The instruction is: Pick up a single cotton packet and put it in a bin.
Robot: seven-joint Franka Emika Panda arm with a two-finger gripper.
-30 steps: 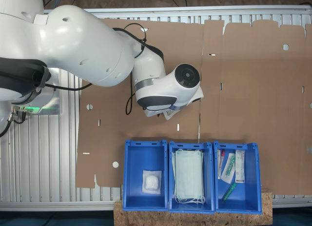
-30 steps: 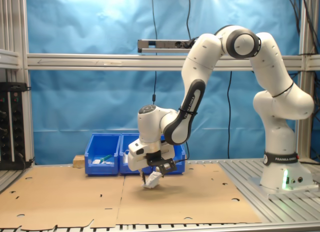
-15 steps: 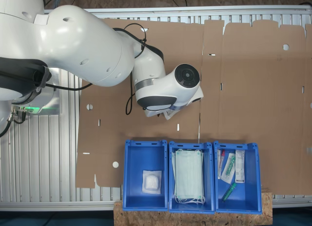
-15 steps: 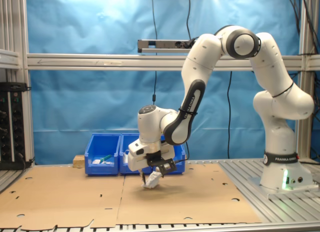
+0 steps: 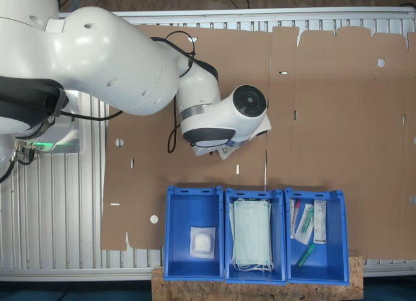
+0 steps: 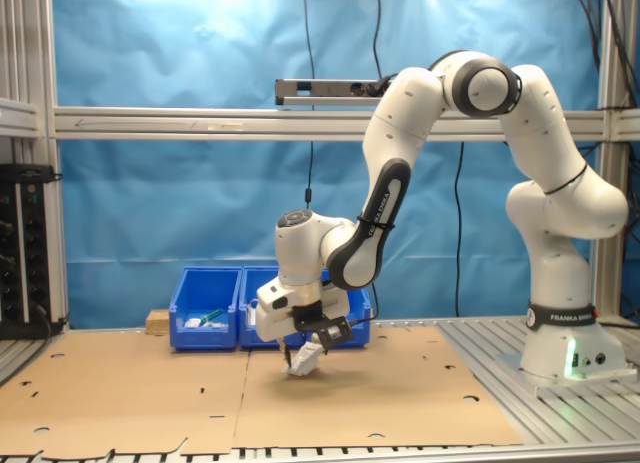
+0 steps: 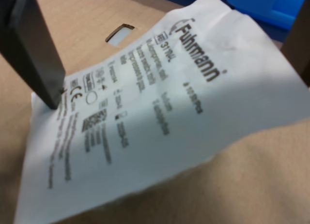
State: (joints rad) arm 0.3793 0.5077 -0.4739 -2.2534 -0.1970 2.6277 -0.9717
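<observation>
At centre frame in the second exterior view, the jaws stood open at the cotton packet (image 6: 306, 358) just above the bench (image 6: 400, 403); next, judged, came a grip and carriage to a bin (image 6: 208, 308).

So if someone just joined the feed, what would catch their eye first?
The big white arm, bent low over the cardboard sheet, its gripper at a white cotton packet tilted up off the sheet. Then the three blue bins along the first exterior view's bottom edge.

Bright, even light; wrist view blurry
</observation>
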